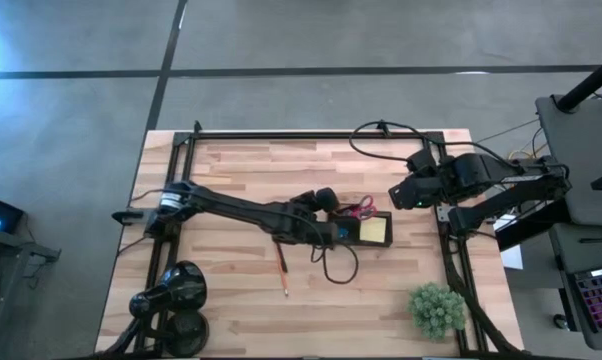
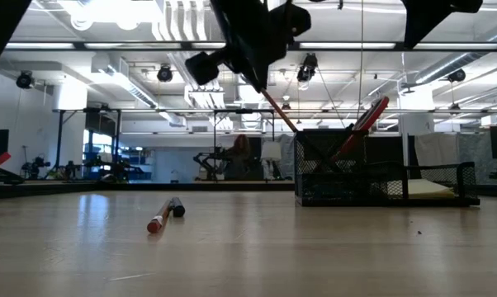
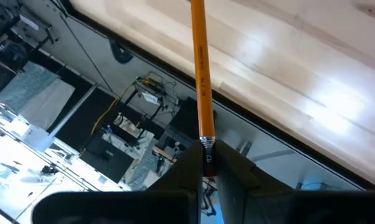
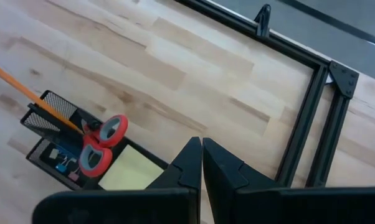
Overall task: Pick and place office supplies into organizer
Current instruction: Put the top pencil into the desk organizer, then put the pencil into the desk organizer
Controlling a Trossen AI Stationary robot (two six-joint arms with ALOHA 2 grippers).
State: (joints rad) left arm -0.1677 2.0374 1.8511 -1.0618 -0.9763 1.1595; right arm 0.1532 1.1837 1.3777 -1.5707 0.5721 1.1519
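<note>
My left gripper (image 3: 206, 155) is shut on an orange pencil (image 3: 200, 68) and hangs beside the dark mesh organizer (image 1: 366, 232). In the low view the pencil (image 2: 281, 111) slants down into the organizer's tall compartment (image 2: 323, 165). Red-handled scissors (image 4: 100, 146) stand in that compartment. A yellow note pad (image 4: 128, 171) and a small blue piece (image 4: 63, 162) lie in the low tray part. Another pencil and a dark pen lie flat on the table. My right gripper (image 4: 202, 149) is shut, holds nothing and hangs above the table right of the organizer. My left gripper pinches the orange pencil's metal-banded eraser end (image 3: 207, 144) between its two fingers. The pencil runs on forward from the fingertips, roughly in line with them. It slants downward, and its lower end (image 4: 72, 121) is inside the organizer's tall mesh compartment, next to the scissors.
A green spiky plant ball (image 1: 438, 308) sits at the near right. A black round lamp-like object (image 1: 171, 295) stands at the near left. A black metal frame (image 4: 312, 118) runs along the table's edges. Bare wood lies between the loose pencil and the plant.
</note>
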